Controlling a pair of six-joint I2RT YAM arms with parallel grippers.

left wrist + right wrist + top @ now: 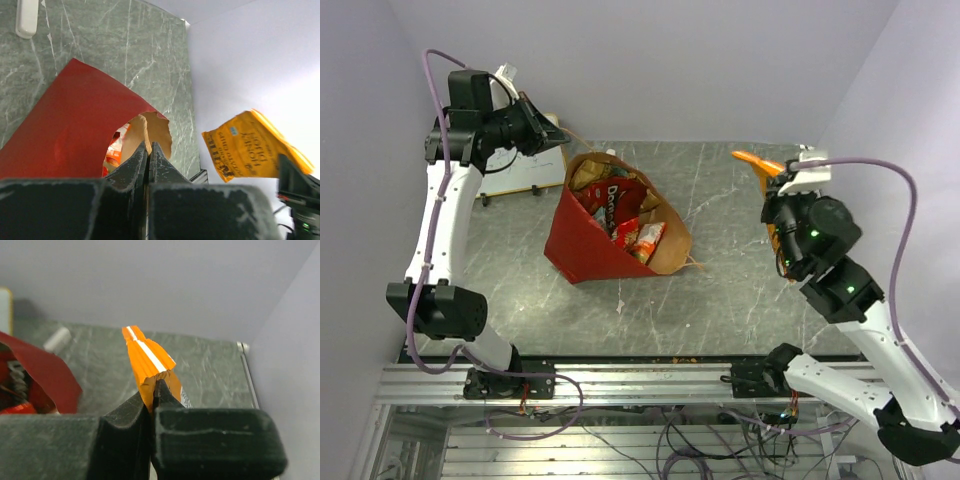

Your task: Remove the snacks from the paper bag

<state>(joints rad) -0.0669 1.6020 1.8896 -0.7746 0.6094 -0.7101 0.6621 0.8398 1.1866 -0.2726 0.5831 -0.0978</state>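
The red paper bag [582, 240] hangs tilted by its handle from my left gripper, its brown-lined mouth facing right. Several orange and red snacks [625, 225] show inside it. My left gripper [560, 143] is at the bag's back rim. In the left wrist view it [148, 146] is shut on the thin handle of the paper bag [75, 125]. My right gripper [782, 182] is shut on an orange snack packet [757, 160] and holds it in the air at the right, away from the bag. The packet shows in the right wrist view [147, 357] and in the left wrist view [247, 147].
A white whiteboard [520, 172] lies at the back left behind the bag. A white marker-like object [57, 338] lies on the table near it. The walls stand close at the back and right. A metal rail [640, 380] runs along the near edge.
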